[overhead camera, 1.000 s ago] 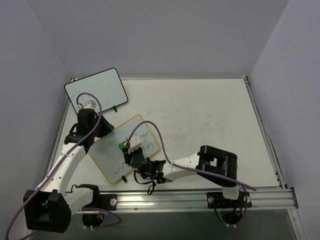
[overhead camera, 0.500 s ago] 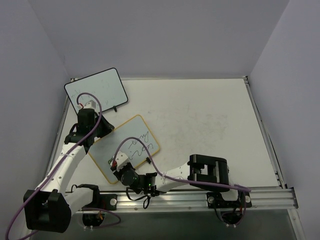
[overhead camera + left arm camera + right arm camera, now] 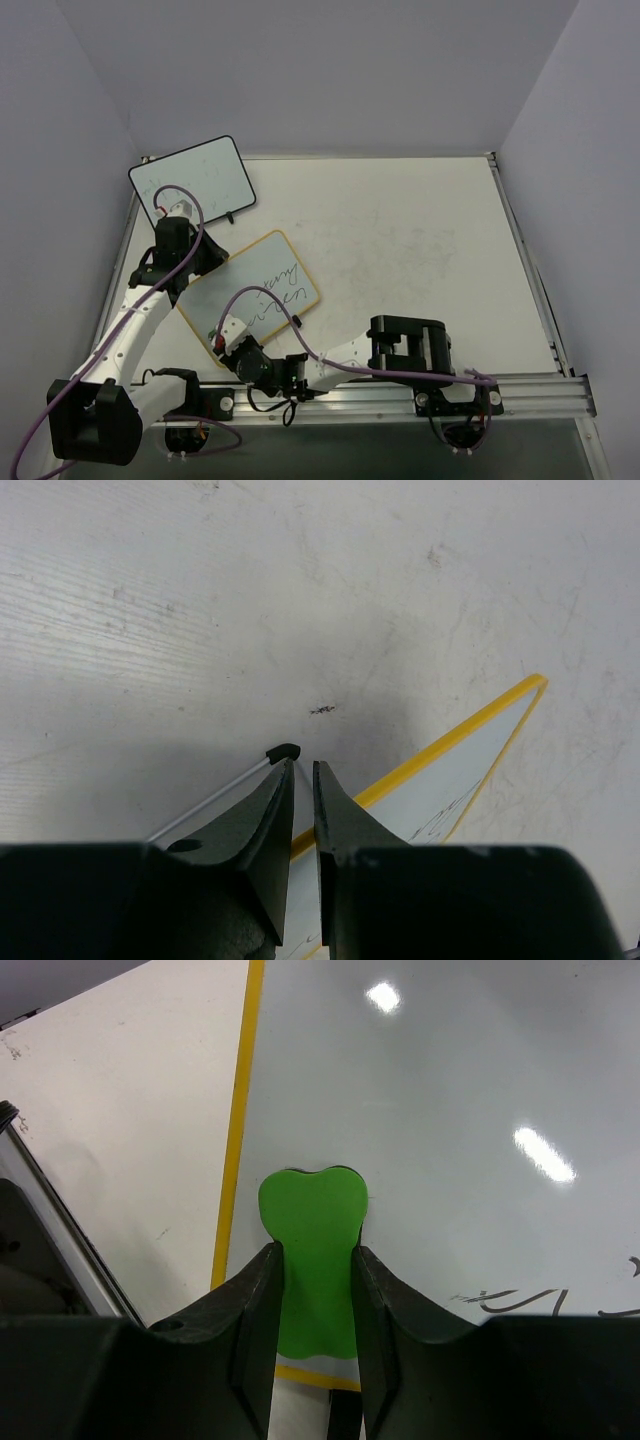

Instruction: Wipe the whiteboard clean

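Observation:
The whiteboard (image 3: 262, 285) with the yellow rim lies at an angle on the table, with black handwriting (image 3: 277, 290) on its far half. My right gripper (image 3: 222, 343) is at its near-left corner, shut on a green eraser (image 3: 312, 1250) pressed flat on the board (image 3: 450, 1090) beside the yellow rim. Some writing (image 3: 520, 1300) shows to the eraser's right. My left gripper (image 3: 190, 272) is at the board's far-left edge. Its jaws (image 3: 303, 763) are closed to a thin gap over the yellow rim (image 3: 440, 750), next to a black foot (image 3: 283, 751).
A second whiteboard with a black rim (image 3: 192, 183) lies at the table's far-left corner. A metal rail (image 3: 400, 395) runs along the near edge. Walls enclose the table on the left, back and right.
My right gripper has swept the green eraser down and left across the board to its near-left corner. Part of the writing on the near half is gone. The left arm has not moved.

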